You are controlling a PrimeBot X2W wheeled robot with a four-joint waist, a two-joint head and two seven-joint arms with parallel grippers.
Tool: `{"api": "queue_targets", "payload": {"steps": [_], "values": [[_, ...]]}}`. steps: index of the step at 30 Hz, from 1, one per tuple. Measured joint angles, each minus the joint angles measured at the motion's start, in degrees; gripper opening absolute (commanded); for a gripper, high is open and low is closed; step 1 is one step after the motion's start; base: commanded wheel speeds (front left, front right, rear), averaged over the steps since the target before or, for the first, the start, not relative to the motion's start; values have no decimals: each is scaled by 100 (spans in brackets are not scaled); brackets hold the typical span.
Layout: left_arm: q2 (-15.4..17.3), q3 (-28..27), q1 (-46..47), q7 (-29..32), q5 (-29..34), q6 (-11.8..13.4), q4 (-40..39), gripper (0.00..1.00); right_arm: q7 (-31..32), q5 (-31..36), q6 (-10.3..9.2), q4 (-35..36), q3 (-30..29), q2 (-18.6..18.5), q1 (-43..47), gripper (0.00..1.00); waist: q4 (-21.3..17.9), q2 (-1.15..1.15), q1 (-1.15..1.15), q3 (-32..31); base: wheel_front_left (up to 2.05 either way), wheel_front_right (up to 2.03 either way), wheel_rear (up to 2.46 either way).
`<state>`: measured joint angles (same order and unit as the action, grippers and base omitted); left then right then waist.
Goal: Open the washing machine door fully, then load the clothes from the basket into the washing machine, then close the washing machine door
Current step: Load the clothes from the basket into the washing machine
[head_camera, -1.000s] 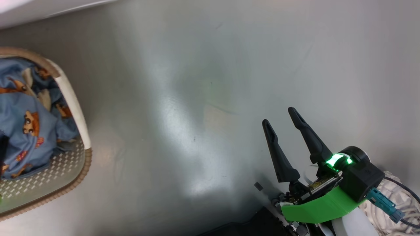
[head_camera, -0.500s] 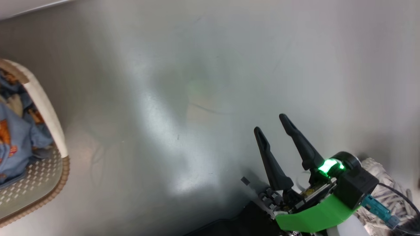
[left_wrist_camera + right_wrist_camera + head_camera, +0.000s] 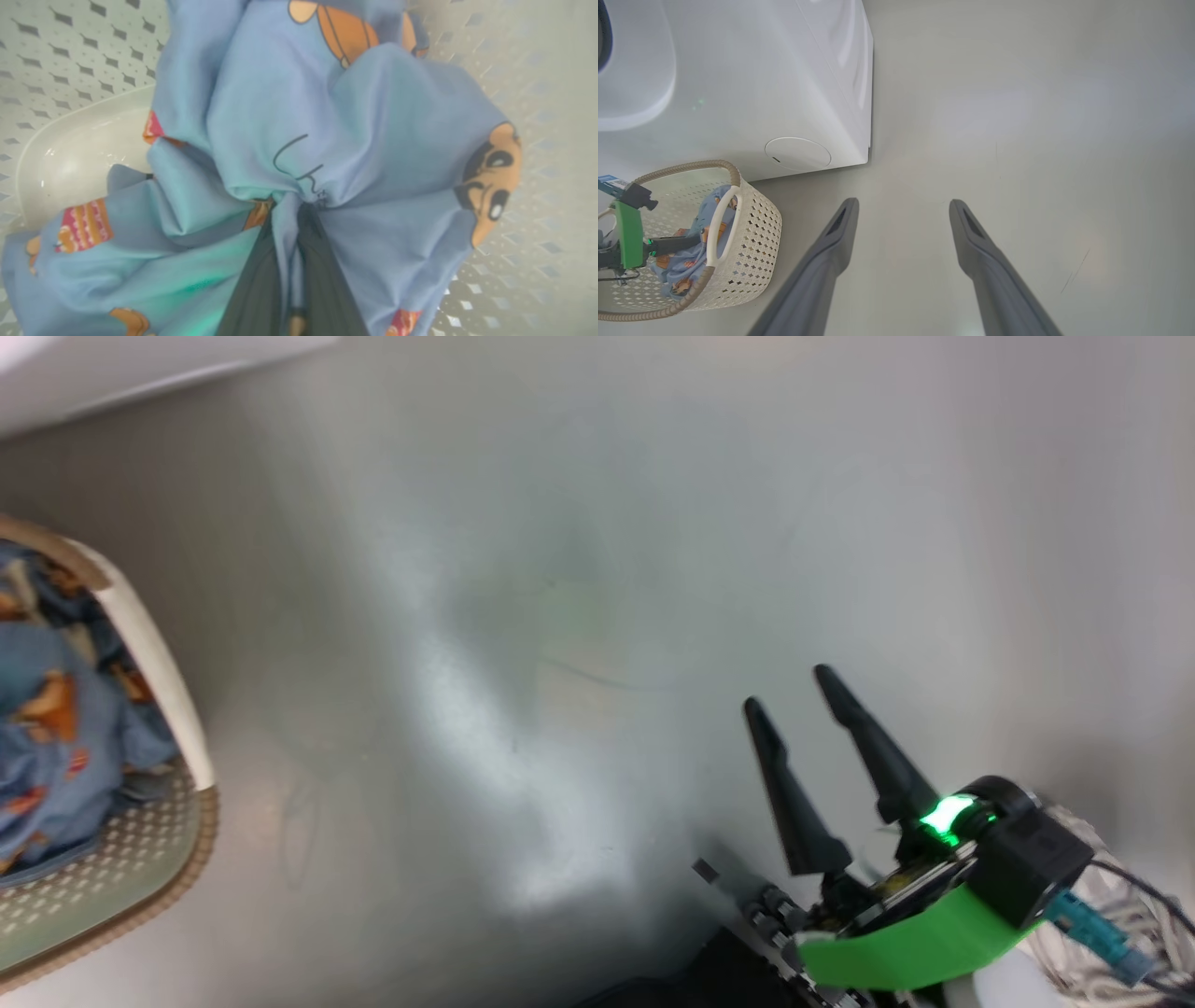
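Left gripper (image 3: 296,210): pinched shut on a gathered fold of clothes (image 3: 327,116), low inside basket (image 3: 56,56).
Right gripper (image 3: 789,691): fingers spread, empty, over bare floor (image 3: 560,569), well apart from basket.
Place: clothes bunched in basket, on floor just before washer (image 3: 738,70), near its round cap (image 3: 797,153).
Feel: soft, limp and light by the look; probably drapes and trails when lifted; not fragile.
Hold: mid-bundle, where several layers gather into one thick fold, as pinched now; thin single edges best avoided.
Risk: hanging ends catching on rim (image 3: 691,164) or handle (image 3: 720,224); smooth cloth sliding out of a shallow pinch.
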<state>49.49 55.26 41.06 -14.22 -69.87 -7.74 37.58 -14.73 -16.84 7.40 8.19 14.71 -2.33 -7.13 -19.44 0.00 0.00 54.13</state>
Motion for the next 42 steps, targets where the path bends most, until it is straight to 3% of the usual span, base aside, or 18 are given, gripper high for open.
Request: {"api": "queue_targets", "payload": {"steps": [6, 19, 42], "values": [[-331, -676, -137, -22, 187, 0, -277, 0, 0, 1, 0, -108, -222, -1, -153, 100, 199, 0, 0, -259, 0, 0, 0], [-1352, -2532, -1619, -25, 1147, 0, -1128, 0, 0, 131, 0, -544, -610, -11, -236, 100, 738, 0, 0, -1243, 0, 0, 0], [-2642, -4409, -2963, -25, 2060, 0, -2184, 0, 0, 374, 0, -1149, -968, -40, -79, 100, 1564, 0, 0, -3010, 0, 0, 0]]}}
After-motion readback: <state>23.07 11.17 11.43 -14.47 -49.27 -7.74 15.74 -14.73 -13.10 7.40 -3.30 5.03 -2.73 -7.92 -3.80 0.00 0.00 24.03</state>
